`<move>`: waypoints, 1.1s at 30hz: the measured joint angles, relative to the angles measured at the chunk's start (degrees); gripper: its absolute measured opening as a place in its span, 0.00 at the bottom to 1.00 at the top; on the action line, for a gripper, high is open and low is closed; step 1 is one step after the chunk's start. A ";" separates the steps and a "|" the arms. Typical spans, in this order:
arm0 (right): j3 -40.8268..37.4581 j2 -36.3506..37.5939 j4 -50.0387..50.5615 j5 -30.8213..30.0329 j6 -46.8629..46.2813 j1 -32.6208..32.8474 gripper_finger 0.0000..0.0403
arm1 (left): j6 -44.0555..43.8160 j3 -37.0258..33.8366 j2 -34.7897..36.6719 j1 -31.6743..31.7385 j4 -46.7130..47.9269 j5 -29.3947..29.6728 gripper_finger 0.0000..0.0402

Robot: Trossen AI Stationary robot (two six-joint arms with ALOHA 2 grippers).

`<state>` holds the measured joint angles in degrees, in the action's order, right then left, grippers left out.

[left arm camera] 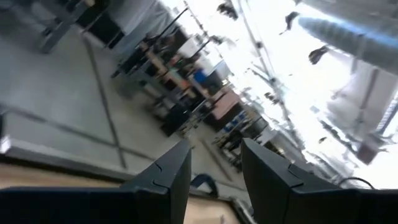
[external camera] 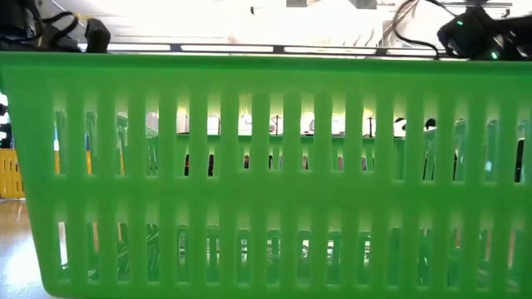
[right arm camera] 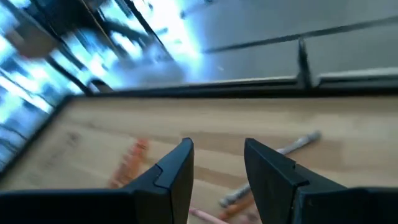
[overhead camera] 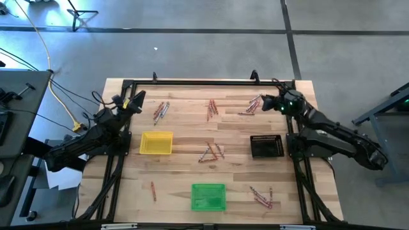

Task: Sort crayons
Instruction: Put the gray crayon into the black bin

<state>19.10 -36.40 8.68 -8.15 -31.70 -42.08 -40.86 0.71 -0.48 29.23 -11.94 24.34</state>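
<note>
Crayons lie scattered in small heaps across the desk, the yellow tray, the green tray and the black tray standing among them. The right pincer hovers by the far right corner, just beside a heap of crayons, its fingers apart and gripping nothing. The left pincer hangs over the far left corner, fingers likewise parted and empty.

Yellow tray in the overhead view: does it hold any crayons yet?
No, the yellow tray looks bare inside, while the crayons lie in loose clusters on the wooden table.
</note>
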 joint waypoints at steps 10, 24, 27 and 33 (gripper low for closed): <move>20.72 -16.11 23.09 2.25 16.85 -5.98 0.34 | 10.17 12.26 -10.20 -0.02 0.01 -4.70 0.31; 36.93 -36.11 38.57 5.36 37.53 -11.18 0.34 | 23.52 35.29 -37.40 -0.02 10.51 -4.65 0.31; 38.65 -40.41 41.73 5.56 43.16 -11.13 0.34 | 24.22 38.85 -40.61 -0.02 12.85 -4.66 0.31; 41.56 -46.32 44.09 5.63 54.26 -11.10 0.34 | 26.59 43.55 -44.22 0.00 16.58 -4.63 0.31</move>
<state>60.66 -82.72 52.77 -2.53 22.56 -53.18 -14.27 44.26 -44.70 29.23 4.64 19.70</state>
